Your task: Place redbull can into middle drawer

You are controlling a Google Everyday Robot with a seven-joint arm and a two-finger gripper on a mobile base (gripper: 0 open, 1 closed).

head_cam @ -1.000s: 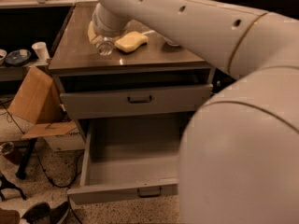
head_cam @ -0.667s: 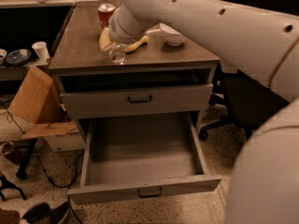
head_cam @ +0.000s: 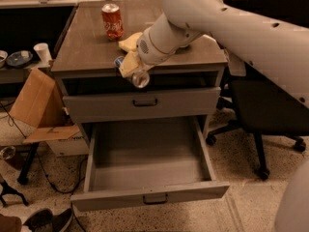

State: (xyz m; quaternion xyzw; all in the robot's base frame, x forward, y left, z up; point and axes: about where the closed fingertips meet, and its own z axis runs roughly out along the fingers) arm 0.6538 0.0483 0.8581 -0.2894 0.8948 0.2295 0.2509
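Observation:
The redbull can [head_cam: 138, 77] is tilted in the air at the front edge of the cabinet top, its silver end facing down and forward. My gripper [head_cam: 130, 65] is shut on it, yellowish fingers wrapped around its body, and my arm reaches in from the upper right. The can hangs just above the closed top drawer front [head_cam: 145, 103]. Below that, the middle drawer [head_cam: 101, 175] is pulled wide open toward me, its plain grey inside empty and its dark bar handle [head_cam: 155, 198] at the front.
A red cola can [head_cam: 112, 21] stands on the cabinet top [head_cam: 82, 47], with a yellow object [head_cam: 128, 41] beside it. An office chair [head_cam: 260, 110] is on the right. A cardboard box [head_cam: 34, 100], cables and a cup [head_cam: 40, 52] are on the left.
My arm has swung away to the right, uncovering the open drawer. The gripper has carried the can from over the cabinet top forward to its front edge.

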